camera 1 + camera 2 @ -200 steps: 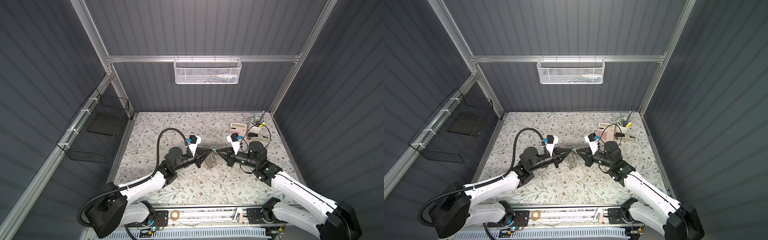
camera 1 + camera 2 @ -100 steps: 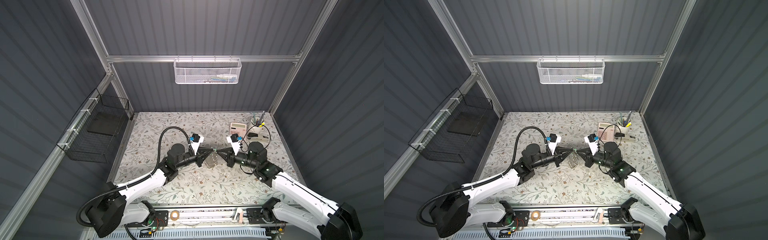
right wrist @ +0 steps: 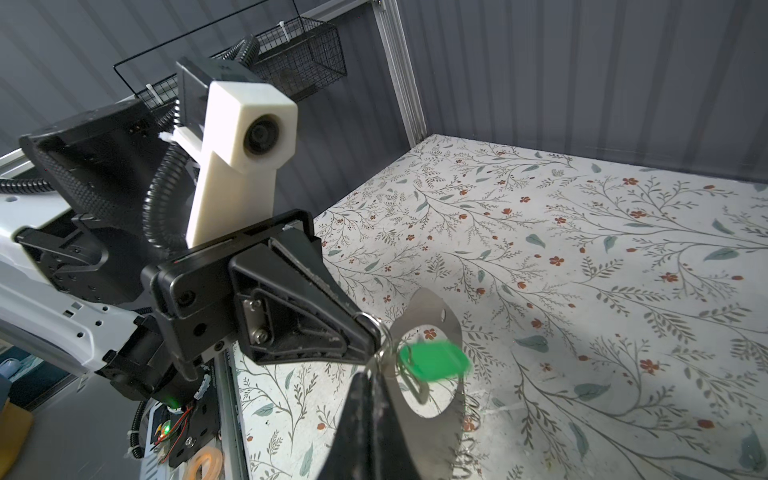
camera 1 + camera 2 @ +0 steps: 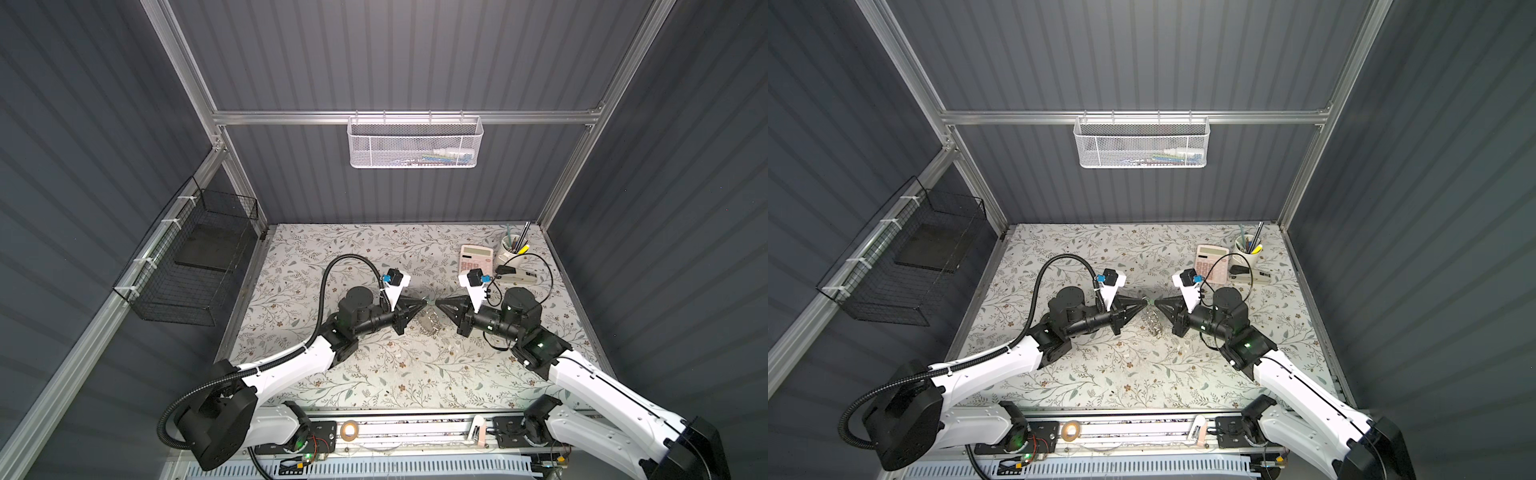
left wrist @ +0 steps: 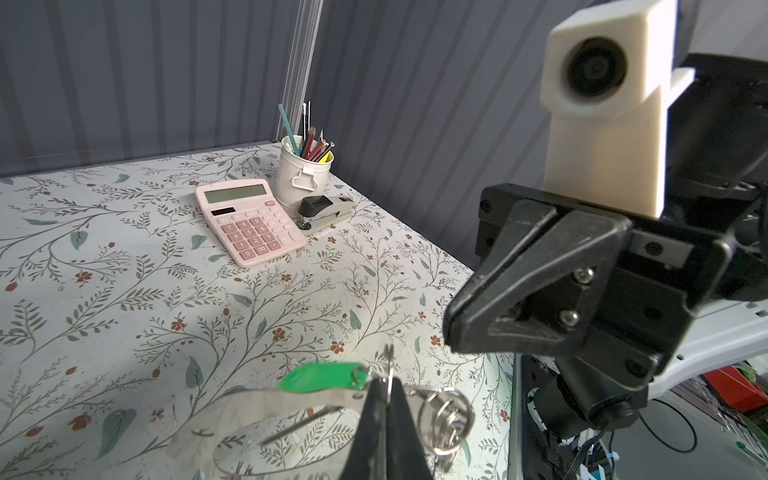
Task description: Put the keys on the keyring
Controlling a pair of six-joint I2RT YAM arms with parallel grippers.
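Left gripper (image 4: 425,303) has edged closer, tips nearly meeting the right gripper (image 4: 437,304).
It pinches the keyring (image 4: 430,325); green key (image 3: 434,359) dangles just beside both pressed-together tips, well apart from the pink calculator (image 4: 476,258), off its front left corner.

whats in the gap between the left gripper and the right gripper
the green key, with the keyring hanging just below; clearest in the right wrist view
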